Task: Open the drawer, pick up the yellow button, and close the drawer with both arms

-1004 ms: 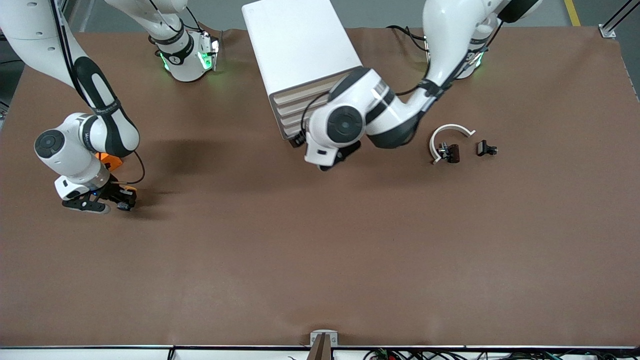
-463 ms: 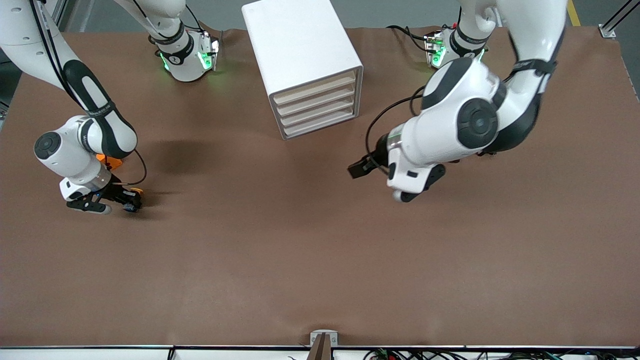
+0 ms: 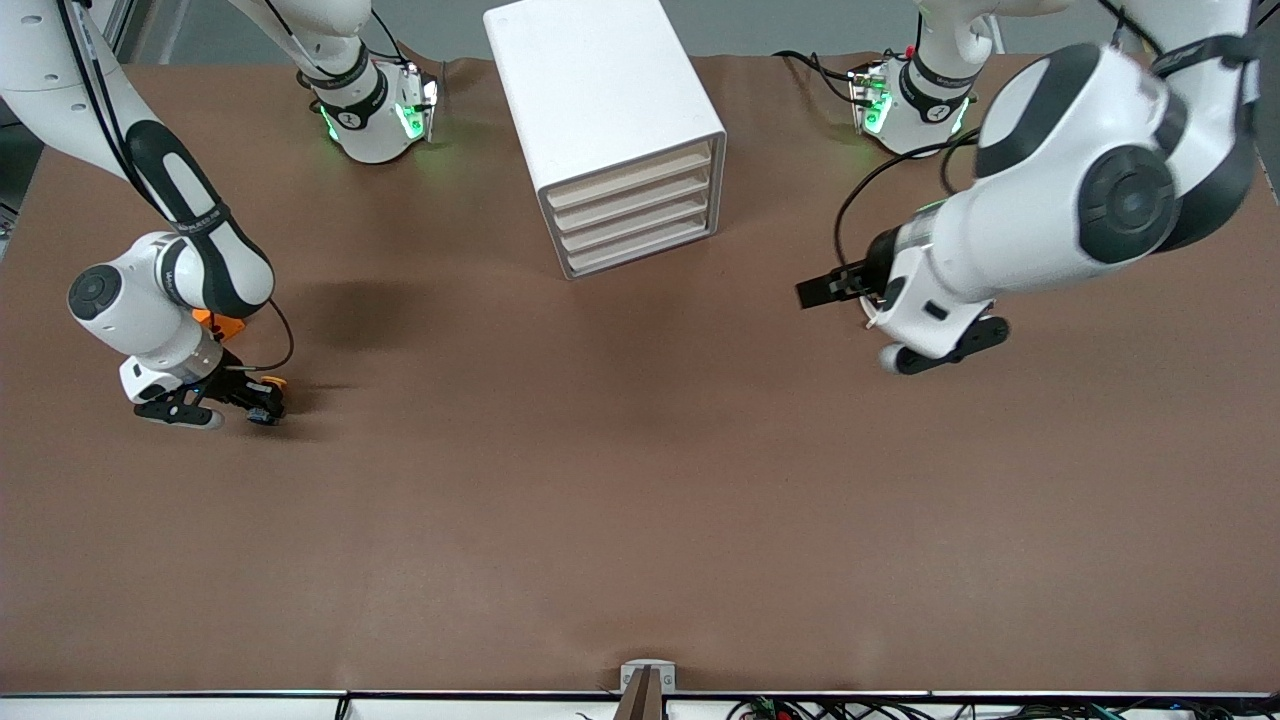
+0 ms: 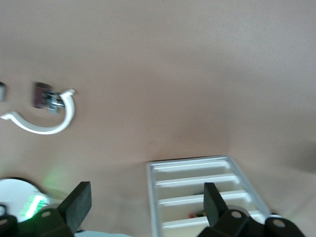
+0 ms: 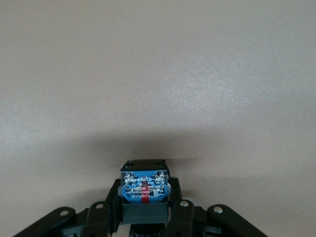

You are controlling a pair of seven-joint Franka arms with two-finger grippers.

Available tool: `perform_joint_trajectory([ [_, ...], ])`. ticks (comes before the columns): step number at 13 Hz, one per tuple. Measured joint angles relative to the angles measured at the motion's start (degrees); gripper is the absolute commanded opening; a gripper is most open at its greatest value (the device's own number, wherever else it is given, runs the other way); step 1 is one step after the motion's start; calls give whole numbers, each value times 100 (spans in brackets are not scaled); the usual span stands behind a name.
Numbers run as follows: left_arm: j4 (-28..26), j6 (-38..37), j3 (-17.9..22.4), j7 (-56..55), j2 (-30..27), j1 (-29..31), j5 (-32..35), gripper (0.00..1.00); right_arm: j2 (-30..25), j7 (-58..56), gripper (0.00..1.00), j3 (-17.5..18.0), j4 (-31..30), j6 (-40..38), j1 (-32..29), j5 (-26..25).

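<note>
Low near the table edge at the right arm's end, the right gripper (image 3: 262,398) is clamped on the button (image 5: 144,187), blue base showing, with an orange block (image 3: 222,322) just past it. Midway up, the left gripper (image 3: 822,291) hangs with fingers spread wide, holding nothing, over bare table (image 3: 640,520). Farthest back stands the cabinet (image 3: 600,90), its top drawer (image 3: 628,172) pushed in flush.

The left arm (image 3: 1060,230) hides most of the white curved piece (image 3: 868,318).
</note>
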Motion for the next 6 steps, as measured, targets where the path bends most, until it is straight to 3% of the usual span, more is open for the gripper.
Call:
perform_joint_trajectory([
  [1,-116,-103,217,319,-235,-36,0,100,5,-3,67,10,21,2,0,0],
  [2,-291,-173,415,655,-496,-58,1,100,17,-3,100,26,61,0,1,0],
  [6,-1548,-240,1207,2272,-1762,-48,209,100,65,-4,100,49,215,-79,4,0],
])
